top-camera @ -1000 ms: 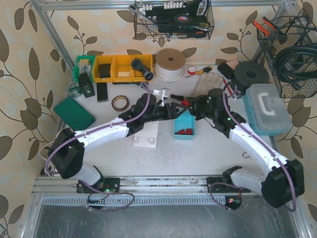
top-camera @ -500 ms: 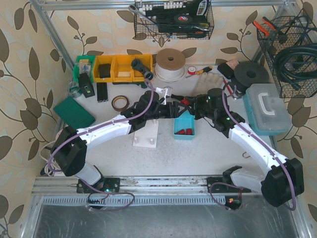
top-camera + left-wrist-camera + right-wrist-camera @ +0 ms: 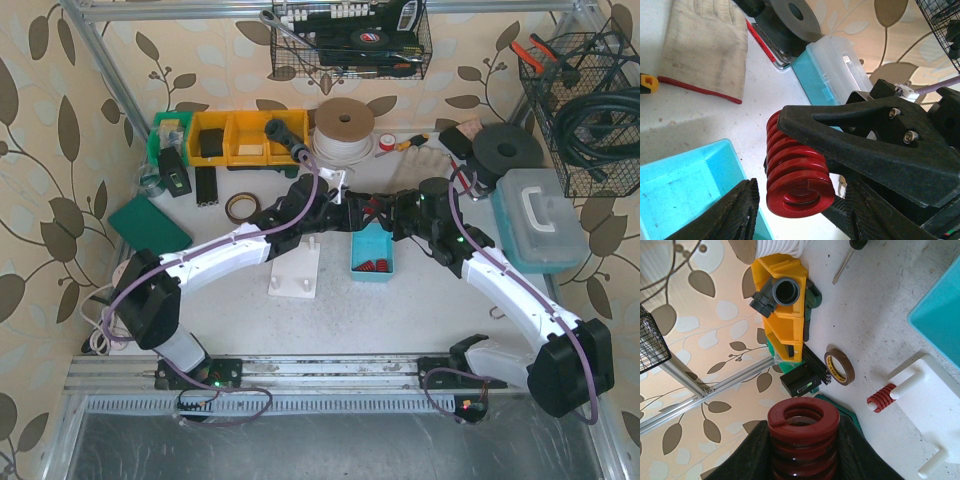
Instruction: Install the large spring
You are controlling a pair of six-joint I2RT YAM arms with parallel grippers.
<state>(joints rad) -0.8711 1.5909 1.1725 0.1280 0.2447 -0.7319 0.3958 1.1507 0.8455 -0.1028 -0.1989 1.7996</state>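
The large spring (image 3: 802, 417), a thick red coil, is off the worktop (image 3: 420, 300), in the air just above the far edge of the blue bin (image 3: 372, 252). The right end effector (image 3: 802, 445) is clamped on it: in the right wrist view the coil sits tight between the two black fingers (image 3: 756, 452), its open end facing the camera. The left end effector (image 3: 801, 200) reaches in from the bin's left and meets the right one over that same far edge. It is partly open, with one textured finger on each side of the coil's free end. In the left wrist view a thin dark gap shows between the coil and the right-hand finger, and whether the other finger touches it I cannot tell. A black finger of the right end effector lies across the top of the coil in that view. To the left of the blue bin a white fixture (image 3: 940, 405) lies flat on the worktop with pegs sticking out of it, and a small red spring (image 3: 882, 397) sits on one peg. Farther left of the bin is a roll of brown tape (image 3: 840, 367), and beyond that a row of yellow bins (image 3: 785, 305). Past the bin's far side lies a beige glove (image 3: 710, 45).
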